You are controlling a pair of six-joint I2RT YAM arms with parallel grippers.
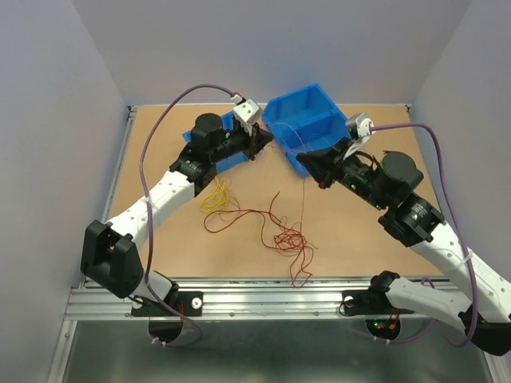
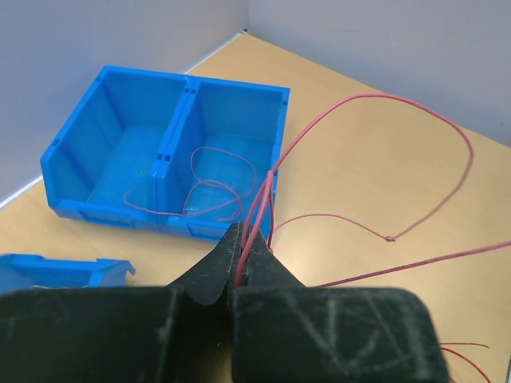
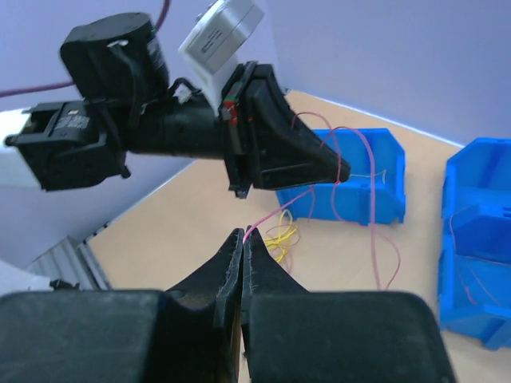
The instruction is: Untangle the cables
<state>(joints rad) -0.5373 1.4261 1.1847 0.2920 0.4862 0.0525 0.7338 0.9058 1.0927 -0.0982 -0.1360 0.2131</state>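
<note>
Two robot arms are pictured at work on a tangle of fine wires. The black left fingers (image 2: pixel 239 254) are pressed together on a thin red wire (image 2: pixel 263 203), which is looped out over the tan wooden worktop (image 1: pixel 359 231). The black right fingers (image 3: pixel 242 251) are likewise closed tight, with a pinkish-red strand (image 3: pixel 275 211) pinched at their tips. In the right wrist view that strand is seen running up toward the tip of the left fingers.

Both pairs of fingers are positioned over the far half of the worktop, beside a blue plastic two-compartment bin (image 1: pixel 295 112). A loop of red wire (image 2: pixel 223 187) is seen lying in one of its compartments. A second blue plastic bin (image 3: pixel 383 191) is partly hidden beneath the left arm.

The remaining cables are spread on the worktop nearer the arm bases. A curly yellow wire (image 1: pixel 214 198) is seen to the left and a loose knot of red and dark red wires (image 1: pixel 289 239) at the middle, with one strand trailed to the near edge.
</note>
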